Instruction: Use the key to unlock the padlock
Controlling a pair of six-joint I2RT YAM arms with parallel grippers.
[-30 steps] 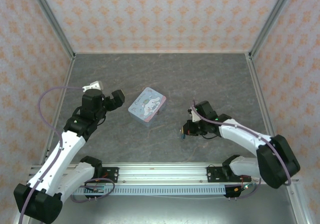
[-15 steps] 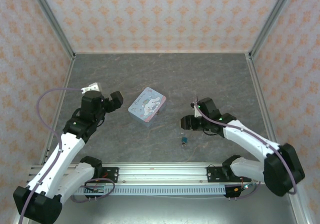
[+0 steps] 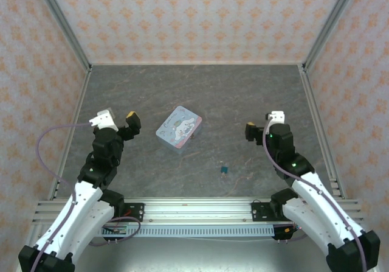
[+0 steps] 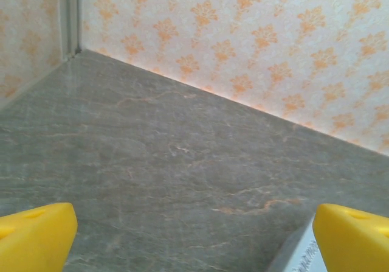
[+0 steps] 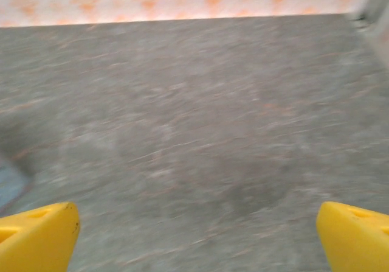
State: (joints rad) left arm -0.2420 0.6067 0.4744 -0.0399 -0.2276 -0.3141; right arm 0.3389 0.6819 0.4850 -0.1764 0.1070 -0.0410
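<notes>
Top external has the tiny padlock (image 3: 224,170) loose on the counter (image 3: 200,89), with left gripper (image 4: 194,238) and right gripper (image 5: 194,238) both spread empty, so any pinch may skid it.

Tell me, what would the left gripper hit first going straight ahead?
Probably the patterned wall beyond the bare grey tabletop; depth is hard to judge. The left gripper is open, and the tin's corner sits right of its line.
</notes>
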